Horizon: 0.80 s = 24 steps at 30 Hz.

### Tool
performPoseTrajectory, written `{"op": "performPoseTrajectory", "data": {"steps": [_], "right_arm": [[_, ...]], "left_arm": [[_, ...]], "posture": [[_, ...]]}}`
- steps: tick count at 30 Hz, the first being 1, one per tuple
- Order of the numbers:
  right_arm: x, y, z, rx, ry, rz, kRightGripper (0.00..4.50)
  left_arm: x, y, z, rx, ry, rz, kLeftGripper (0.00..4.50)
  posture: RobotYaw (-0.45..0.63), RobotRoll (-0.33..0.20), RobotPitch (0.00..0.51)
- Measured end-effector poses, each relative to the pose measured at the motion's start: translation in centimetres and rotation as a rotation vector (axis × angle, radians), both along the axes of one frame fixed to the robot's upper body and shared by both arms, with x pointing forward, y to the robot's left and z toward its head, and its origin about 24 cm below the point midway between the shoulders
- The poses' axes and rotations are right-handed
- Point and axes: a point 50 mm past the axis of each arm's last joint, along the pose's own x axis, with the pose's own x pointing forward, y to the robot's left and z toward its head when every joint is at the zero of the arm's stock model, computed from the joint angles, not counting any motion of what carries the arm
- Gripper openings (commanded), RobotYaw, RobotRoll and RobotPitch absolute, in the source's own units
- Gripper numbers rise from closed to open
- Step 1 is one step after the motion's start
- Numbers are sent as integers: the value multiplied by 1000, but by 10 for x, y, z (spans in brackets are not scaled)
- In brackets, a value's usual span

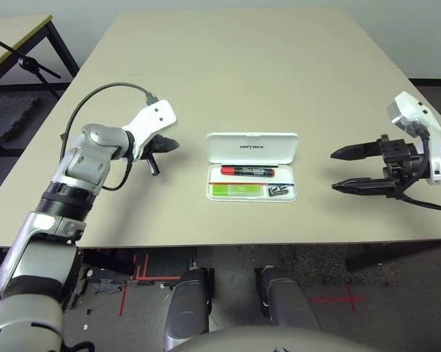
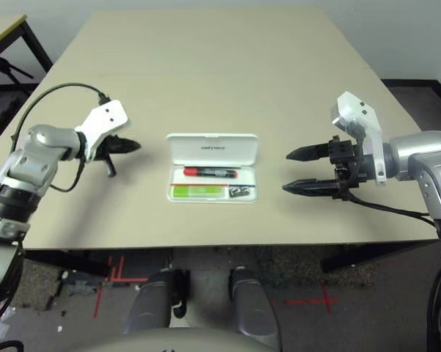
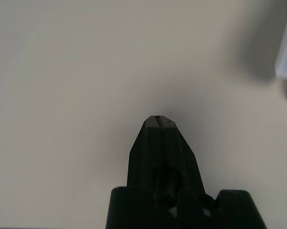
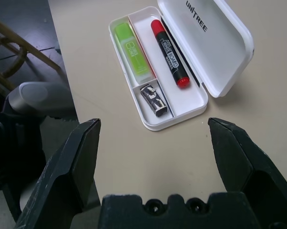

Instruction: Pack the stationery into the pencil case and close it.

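While the pencil case [image 1: 253, 167] lies open at the middle of the tabletop [image 1: 235, 66], you have all three pieces of stationery already in its tray, so only the closing looks left to do. Its lid [image 1: 253, 147] stands back at twelve o'clock of the tray, hinged along the far edge, which leaves the near side free for a push or flip. Inside, the red marker [image 4: 169, 54] lies in the long compartment next to the lid; the lime-green highlighter [image 4: 130, 50] fills the near compartment on the nine o'clock side, and the small silver-and-black piece [image 4: 154, 100] sits in the little pocket at its three o'clock end.

Your left end effector [image 1: 162, 149] hovers at nine o'clock of the case, fingers pressed together and holding nothing. Your right end effector [image 2: 302, 171] waits at three o'clock, spread wide and empty, pointing toward the case, probably placed to steady or swing the lid.
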Motion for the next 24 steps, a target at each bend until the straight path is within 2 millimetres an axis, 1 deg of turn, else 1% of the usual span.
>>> {"op": "performPoseTrajectory", "data": {"steps": [4, 10, 17, 24], "right_arm": [[0, 0, 0, -5, -2, -1, 4500], [0, 0, -1, -14, -4, -3, 4500], [1, 0, -1, -26, -14, -3, 4500], [3, -2, -3, -27, -11, -15, 4500]], "left_arm": [[7, -16, -4, -49, -26, -4, 23], [8, -29, -7, -100, -24, -25, 23], [6, -38, -3, -170, 6, -83, 23], [-3, -54, 8, -230, 18, -195, 23]], "posture": [[-98, 0, 105], [-104, 0, 103], [-102, 0, 101], [-101, 0, 100]]}}
